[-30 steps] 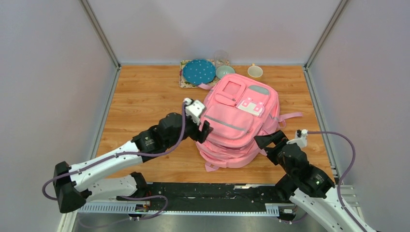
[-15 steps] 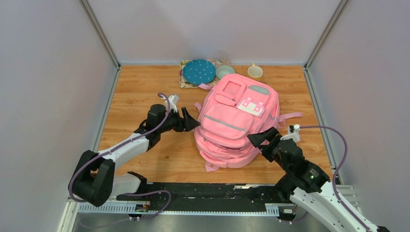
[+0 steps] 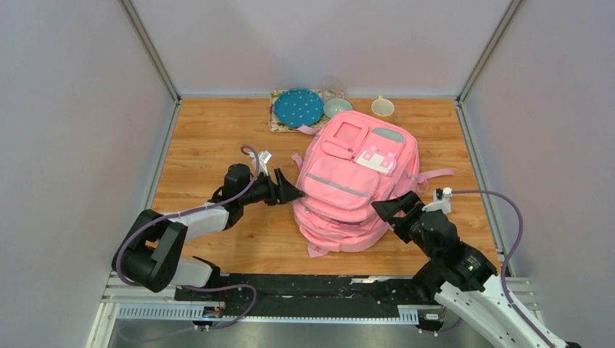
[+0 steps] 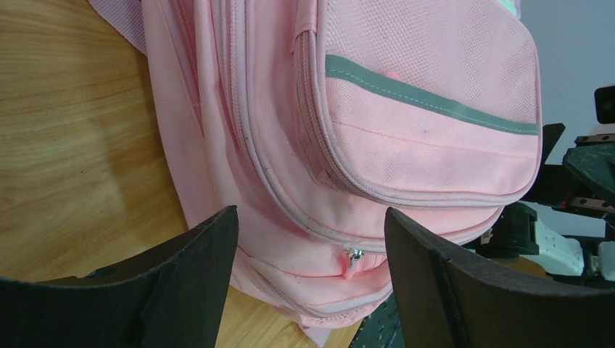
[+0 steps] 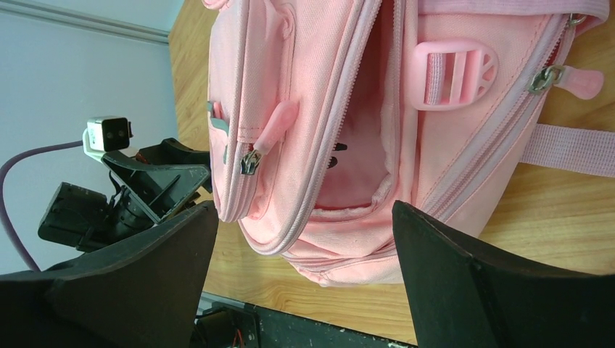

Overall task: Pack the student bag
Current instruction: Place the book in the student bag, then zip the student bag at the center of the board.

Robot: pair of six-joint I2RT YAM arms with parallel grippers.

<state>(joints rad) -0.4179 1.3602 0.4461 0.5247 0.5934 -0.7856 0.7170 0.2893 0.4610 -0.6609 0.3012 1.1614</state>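
Note:
The pink student bag (image 3: 355, 185) lies front-up in the middle of the table, its top toward the back. My left gripper (image 3: 290, 194) is open at the bag's left side, a little above the table. In the left wrist view the bag (image 4: 406, 123) fills the frame and a zip pull (image 4: 354, 255) sits between the open jaws of my left gripper (image 4: 312, 250). My right gripper (image 3: 388, 212) is open at the bag's lower right corner. In the right wrist view my right gripper (image 5: 304, 239) faces the gaping main compartment (image 5: 359, 152) of the bag.
A blue dotted plate (image 3: 298, 107) on a mat, a pale green bowl (image 3: 337, 107), a clear glass (image 3: 332, 85) and a cream cup (image 3: 382, 107) stand along the back edge. Grey walls enclose the table. A pink strap (image 3: 435, 174) trails to the right.
My left arm has dropped from on top of the bag's left edge to a little above the table at its left side and now reaches in toward it. My right gripper has edged closer to the bag.

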